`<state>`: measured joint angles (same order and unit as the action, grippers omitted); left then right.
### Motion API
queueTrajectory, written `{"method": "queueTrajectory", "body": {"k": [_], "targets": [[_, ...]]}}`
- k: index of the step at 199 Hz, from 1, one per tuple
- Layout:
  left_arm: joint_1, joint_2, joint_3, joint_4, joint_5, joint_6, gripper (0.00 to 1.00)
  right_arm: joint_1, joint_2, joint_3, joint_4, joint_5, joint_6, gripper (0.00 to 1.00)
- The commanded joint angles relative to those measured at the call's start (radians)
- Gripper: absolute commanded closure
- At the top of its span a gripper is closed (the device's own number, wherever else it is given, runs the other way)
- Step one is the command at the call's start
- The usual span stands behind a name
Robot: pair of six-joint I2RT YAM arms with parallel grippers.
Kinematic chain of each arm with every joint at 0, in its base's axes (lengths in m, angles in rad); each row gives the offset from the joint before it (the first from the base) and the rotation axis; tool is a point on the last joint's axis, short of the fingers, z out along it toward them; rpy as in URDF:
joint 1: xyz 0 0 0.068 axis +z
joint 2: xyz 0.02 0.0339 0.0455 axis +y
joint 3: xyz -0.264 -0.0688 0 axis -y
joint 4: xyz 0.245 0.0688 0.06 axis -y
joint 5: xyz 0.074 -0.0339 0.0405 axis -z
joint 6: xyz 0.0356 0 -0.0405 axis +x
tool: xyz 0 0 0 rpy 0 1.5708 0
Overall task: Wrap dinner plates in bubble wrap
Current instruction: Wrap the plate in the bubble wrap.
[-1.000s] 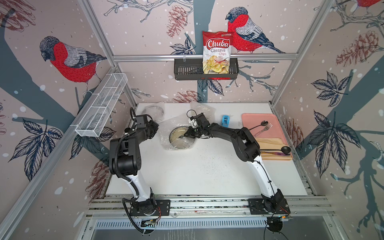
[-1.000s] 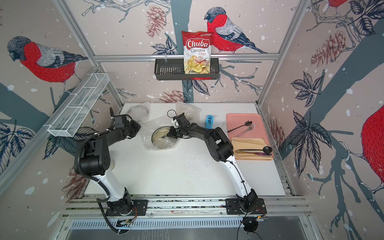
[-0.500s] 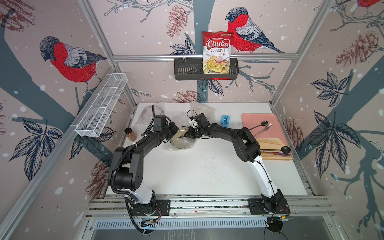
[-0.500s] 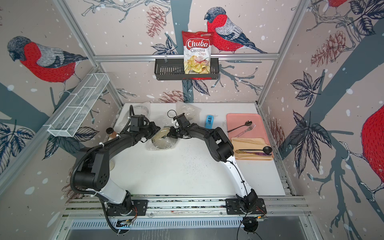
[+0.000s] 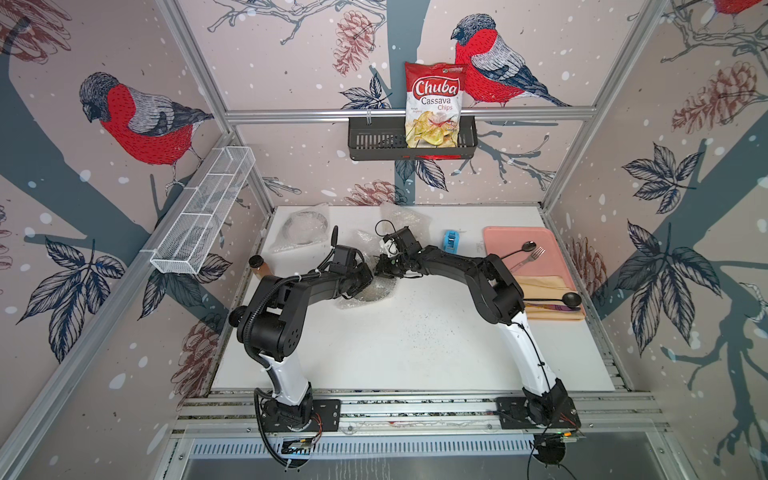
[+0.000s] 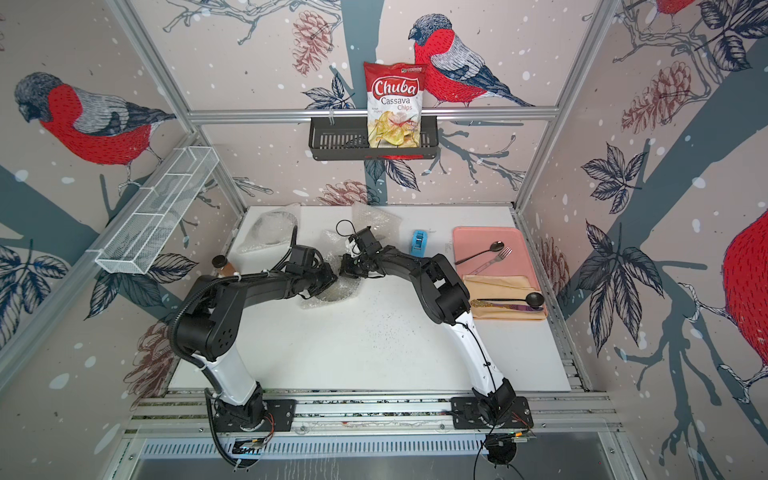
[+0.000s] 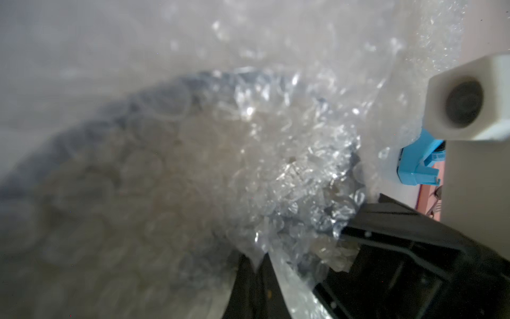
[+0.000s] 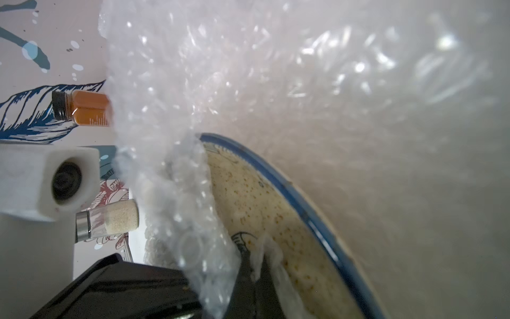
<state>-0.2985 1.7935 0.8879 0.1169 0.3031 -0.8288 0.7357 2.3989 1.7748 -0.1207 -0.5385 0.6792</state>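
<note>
The white table (image 5: 415,353) carries the left arm (image 5: 291,291) and the right arm (image 5: 478,270), which reach in from the near edge and meet toward the back, left of centre. The pink tray (image 5: 503,239) lies along the right side with cutlery (image 5: 519,251) on it.

Between the arms, a crinkled sheet of bubble wrap (image 5: 349,302) is heaped over 1 dinner plate (image 8: 262,198), which lies on the table beneath the 2 wrists. The plate's speckled cream face and dark blue rim show bare in the right wrist view, and only dimly through the bubbles in the left wrist view. Another bundle of wrap (image 5: 303,226), with a round dark-rimmed shape inside, sits at the back left, well apart from the arms.

The left gripper (image 7: 258,258) has its jaws together, with the wrap gathered down into its tips over the plate. The right gripper (image 8: 255,256) is likewise closed, pinching a thin edge of the wrap just above the plate's face. The 2 grippers are just beside each other.

The blue tape dispenser (image 5: 451,241) stands between the right arm and the tray. A small orange-filled bottle (image 5: 258,266) stands at the table's left edge.
</note>
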Motion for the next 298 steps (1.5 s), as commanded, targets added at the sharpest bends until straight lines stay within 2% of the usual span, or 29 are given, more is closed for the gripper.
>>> {"method": "queueTrajectory", "body": {"k": [1,56,90,106,146,201,216,229,241,250,298], "targets": [[-0.012,0.024,-0.019,-0.066,0.037,0.02,1.0,-0.009,-0.038,-0.011,-0.076,0.01,-0.021,0.94],[-0.012,0.061,-0.032,-0.096,0.066,0.066,1.0,-0.077,-0.149,-0.016,-0.09,-0.001,-0.107,0.73],[-0.012,0.076,-0.007,-0.135,0.1,0.137,1.0,-0.134,-0.113,-0.004,-0.057,0.033,-0.14,0.67],[-0.012,0.074,-0.007,-0.154,0.11,0.171,1.0,-0.151,-0.085,0.005,-0.026,0.032,-0.145,0.59],[-0.012,0.075,-0.006,-0.185,0.132,0.232,1.0,-0.166,-0.012,0.067,0.039,0.014,-0.156,0.53],[-0.01,0.081,-0.01,-0.189,0.125,0.238,1.0,-0.147,0.158,0.26,-0.015,-0.012,-0.148,0.5],[-0.009,0.081,-0.014,-0.183,0.126,0.239,1.0,-0.138,0.166,0.258,-0.008,-0.015,-0.148,0.56],[-0.007,0.079,-0.019,-0.176,0.135,0.242,1.0,-0.132,0.166,0.251,-0.003,-0.036,-0.144,0.68],[-0.002,0.074,-0.023,-0.17,0.143,0.253,1.0,-0.131,0.159,0.231,0.009,-0.06,-0.134,0.84],[0.003,0.068,-0.025,-0.166,0.149,0.263,1.0,-0.131,0.143,0.201,0.017,-0.07,-0.118,0.9],[0.026,0.037,-0.02,-0.167,0.234,0.352,1.0,-0.092,-0.101,-0.163,0.206,0.013,-0.012,0.99]]}}
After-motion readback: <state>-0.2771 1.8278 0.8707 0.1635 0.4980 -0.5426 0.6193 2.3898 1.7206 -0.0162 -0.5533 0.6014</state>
